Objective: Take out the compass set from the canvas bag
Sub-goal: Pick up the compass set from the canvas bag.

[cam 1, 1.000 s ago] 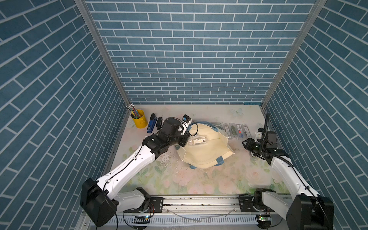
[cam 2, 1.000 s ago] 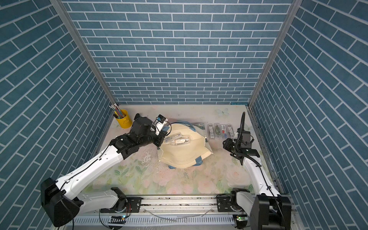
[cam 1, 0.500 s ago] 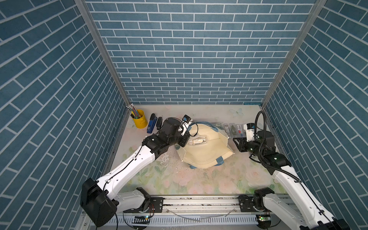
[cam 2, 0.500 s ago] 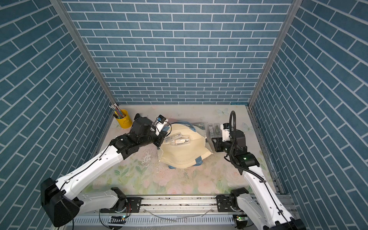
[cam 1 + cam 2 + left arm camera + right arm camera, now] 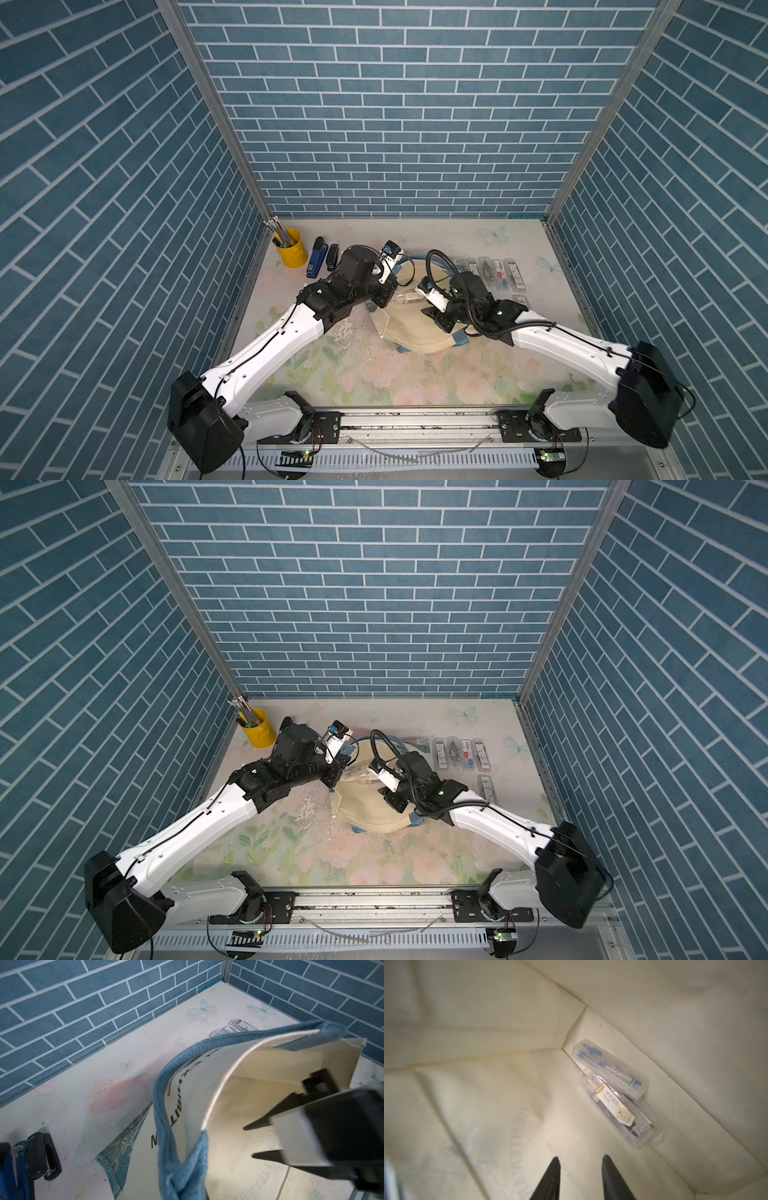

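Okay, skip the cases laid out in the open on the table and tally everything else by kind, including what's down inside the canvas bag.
Cream canvas bag with blue strap handles: 1
Clear plastic compass-set cases inside it: 3, blue-fitted case, white-labelled case, one partly beneath them
Staplers: 2, blue plastic stapler, black stapler
Yellow metal pencil cup: 1
Total: 7

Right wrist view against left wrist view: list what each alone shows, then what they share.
Only the right wrist view: deep inside the canvas bag, a clear case with blue parts lies partly over a labelled clear case. Only the left wrist view: the bag's blue strap, its dark outer lettering, floral band, a black stapler and the brick walls. Both: the bag's cream lining and the open right pincer, empty, short of the cases.
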